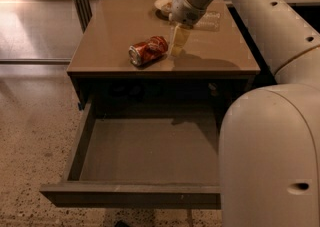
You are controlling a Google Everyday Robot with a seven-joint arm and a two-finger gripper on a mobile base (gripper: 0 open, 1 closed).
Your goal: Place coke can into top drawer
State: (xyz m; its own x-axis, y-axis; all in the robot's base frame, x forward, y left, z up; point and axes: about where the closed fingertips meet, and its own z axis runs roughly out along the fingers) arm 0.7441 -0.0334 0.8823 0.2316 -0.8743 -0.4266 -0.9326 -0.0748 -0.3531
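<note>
I have the gripper (179,42) low over the desk (110,36), its pale tip pointing down just beside the right end of the coke can (147,51); I cannot tell whether it touches the can, but the jaws are spread wide open. The can lies on its side near the front middle of the desk top, silver end turned toward the front left, its red and white wall a little dented. Below the desk's front edge the top drawer (100,193) is pulled well out, its smooth grey floor in view and its flat front panel nearest the camera; the can sits on the desk above and behind it, not in it. The arm (260,16) reaches in from the upper right; one large pale link fills the lower right. Behind the gripper a plate (162,5) rests near the desk's back edge; what looks like a clear plastic bottle (209,19) lies to its right.
</note>
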